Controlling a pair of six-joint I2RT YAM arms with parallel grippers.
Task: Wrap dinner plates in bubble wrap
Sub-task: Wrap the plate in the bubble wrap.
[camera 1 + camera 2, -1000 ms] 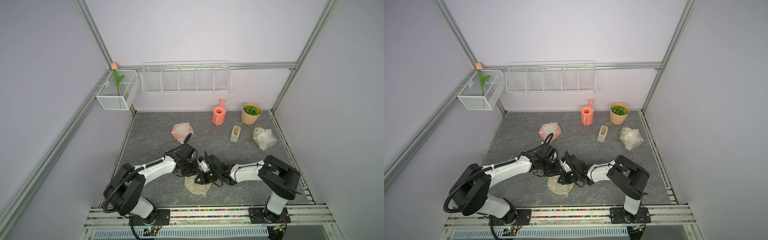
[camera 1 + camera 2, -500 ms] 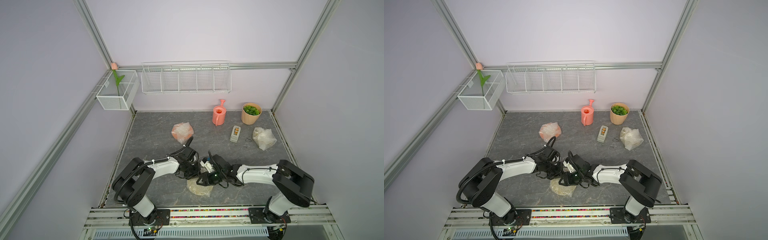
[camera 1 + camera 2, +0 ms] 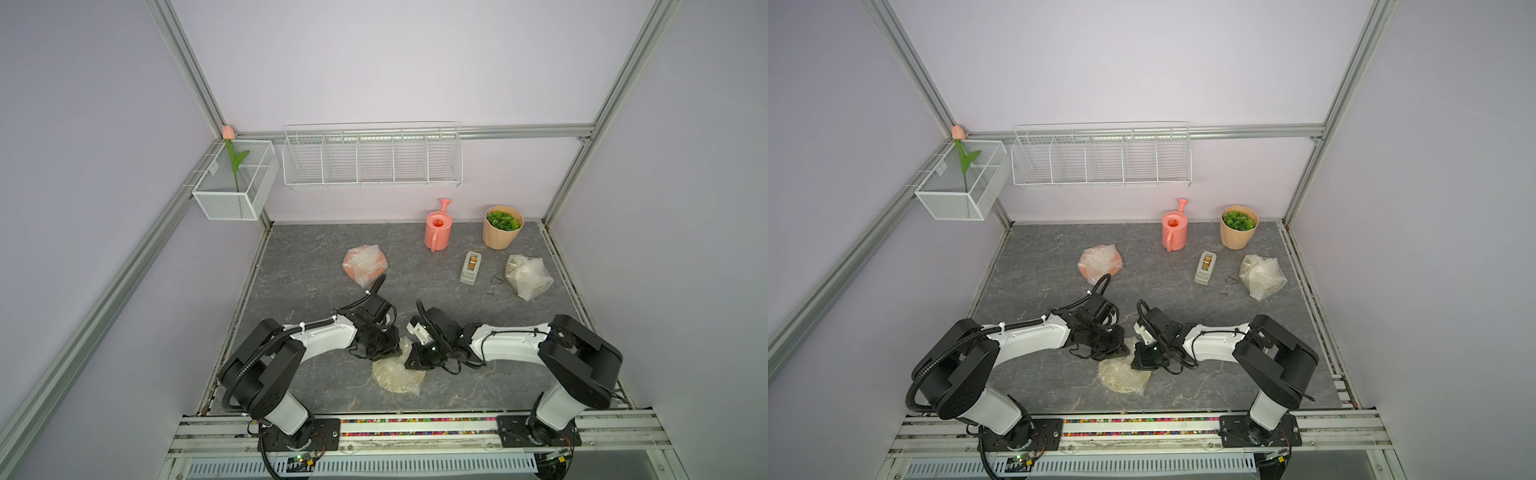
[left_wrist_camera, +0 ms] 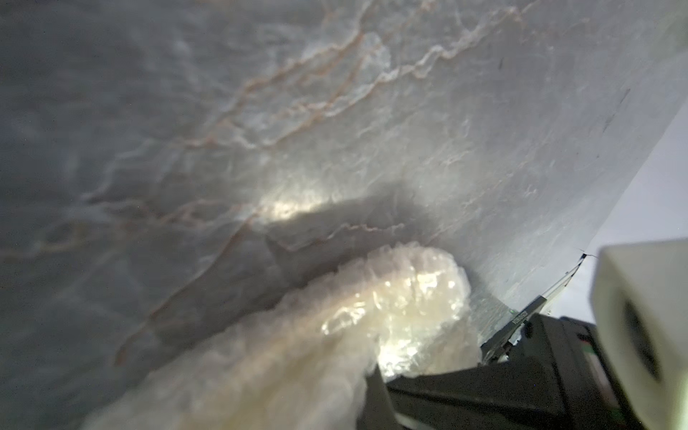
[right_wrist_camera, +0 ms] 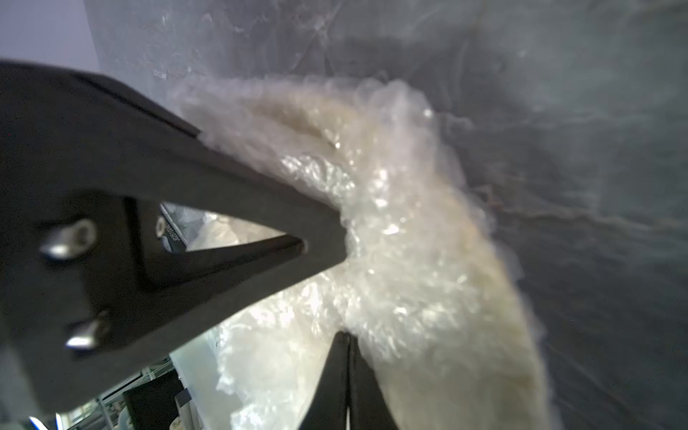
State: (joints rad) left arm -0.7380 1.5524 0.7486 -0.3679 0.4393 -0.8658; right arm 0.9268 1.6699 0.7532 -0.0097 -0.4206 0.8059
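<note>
The cream plate [image 3: 395, 376] is seen lying flat near the front edge of the grey marbled tabletop [image 3: 307, 291], between the two arms, and is covered by the bubble wrap [image 3: 405, 345], which is bunched up at the far side of the plate. The left gripper [image 5: 340, 238] is lowered onto that bunched edge with its jaws pressed together, tips touching the wrap. The right gripper [image 5: 348, 338] is likewise closed tight, its tips set against the wrap just beside the left one (whether a fold is actually caught in either pair cannot be told). Further back, an orange plate [image 3: 365, 264] is found wrapped on the left half of the table, and a third wrapped bundle [image 3: 528, 276] is seen at the right, near a tape dispenser [image 3: 471, 268].
</note>
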